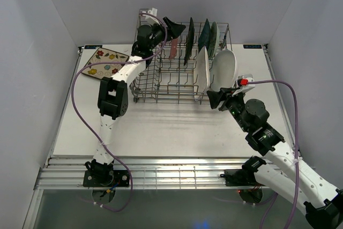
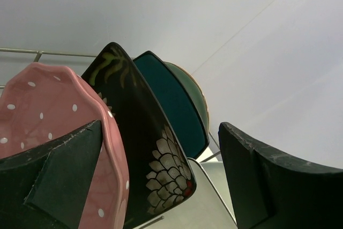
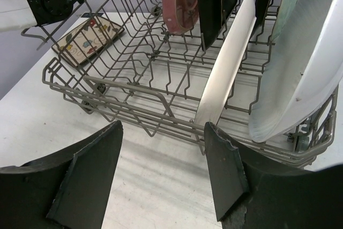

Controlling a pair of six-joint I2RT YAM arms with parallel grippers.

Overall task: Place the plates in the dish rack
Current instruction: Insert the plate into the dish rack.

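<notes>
The grey wire dish rack [image 1: 161, 81] stands at the back middle of the table. Upright in its tines are a pink dotted plate [image 1: 173, 50], a dark patterned plate [image 1: 189, 41], a teal plate [image 1: 204, 35], a green plate [image 1: 214, 39], a white rectangular plate [image 1: 201, 71] and a white oval plate [image 1: 225, 68]. A cream floral square plate [image 1: 105, 63] lies flat on the table, left of the rack. My left gripper [image 1: 176, 29] hovers open over the rack's back, its left finger [image 2: 59, 170] beside the pink plate [image 2: 48, 111]. My right gripper [image 1: 216, 99] stands open and empty at the rack's near right corner.
White walls close in the table at the back and on both sides. The left arm [image 1: 113, 97] reaches over the rack's left side, its purple cable [image 1: 80, 116] looping above the table. Bare table [image 3: 161, 186] lies under my right gripper, in front of the rack [image 3: 134, 87].
</notes>
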